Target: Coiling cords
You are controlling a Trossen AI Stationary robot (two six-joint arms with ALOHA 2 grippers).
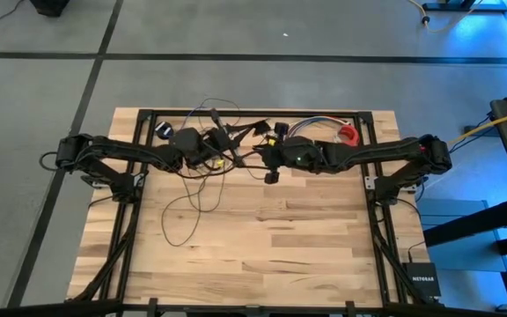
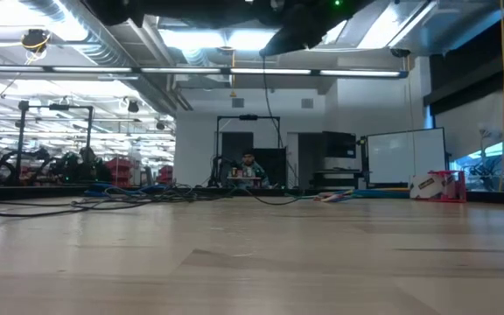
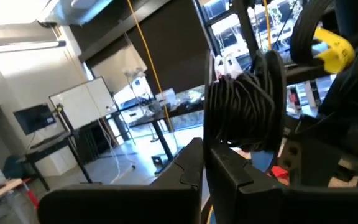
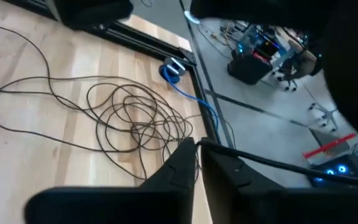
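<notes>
Overhead, both arms meet above the far half of the desk [image 1: 262,246]; the left gripper [image 3: 202,163] is together, the right gripper [image 4: 199,155] is just opening above the cords [image 4: 129,121], looped loosely below.

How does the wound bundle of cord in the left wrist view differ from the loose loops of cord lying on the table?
The wound bundle is packed into tight, parallel turns; the loose loops sprawl in wide, overlapping curls. The wound bundle is up in the air, with the room behind it; the loose loops lie flat on the wooden table. Both are thin dark cord.
</notes>
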